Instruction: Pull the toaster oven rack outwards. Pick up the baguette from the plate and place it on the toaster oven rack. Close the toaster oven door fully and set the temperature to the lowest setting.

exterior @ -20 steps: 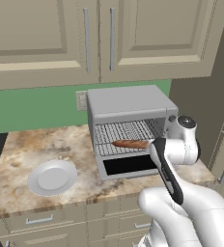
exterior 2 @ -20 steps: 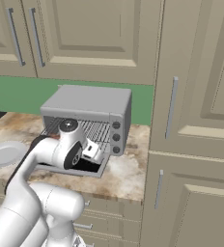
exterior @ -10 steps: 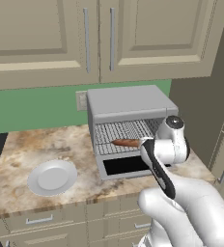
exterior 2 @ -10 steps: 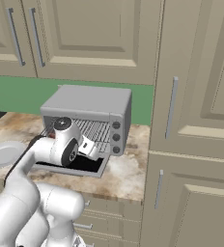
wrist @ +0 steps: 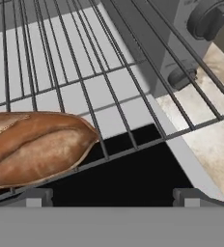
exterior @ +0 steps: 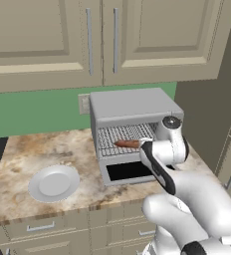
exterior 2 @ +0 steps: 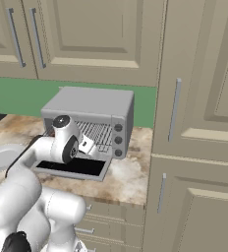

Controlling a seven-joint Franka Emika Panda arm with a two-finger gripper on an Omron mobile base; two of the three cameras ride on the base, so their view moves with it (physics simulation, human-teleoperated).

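The toaster oven [exterior: 132, 107] stands on the counter with its door [exterior: 129, 172] folded down flat. The toaster oven rack [wrist: 109, 87] is pulled out over the door, and the baguette [wrist: 32, 147] lies on its front part, also seen as baguette [exterior: 127, 144]. My gripper [wrist: 112, 195] is open against the rack's front edge, to the right of the loaf and pushing the rack inward; it shows as gripper [exterior 2: 89, 146] in front of the oven's mouth. The plate [exterior: 54, 183] sits bare on the counter to the left.
Dark knobs [wrist: 208, 19] run down the oven's right front, close to the hand. Marble counter [exterior: 33, 154] stretches left of the oven. Wall cabinets [exterior: 87, 40] hang above, and a tall cabinet [exterior 2: 199, 123] stands right of the oven.
The hand has moved left and slightly up along the oven's front, staying open. The baguette stays on the rack.
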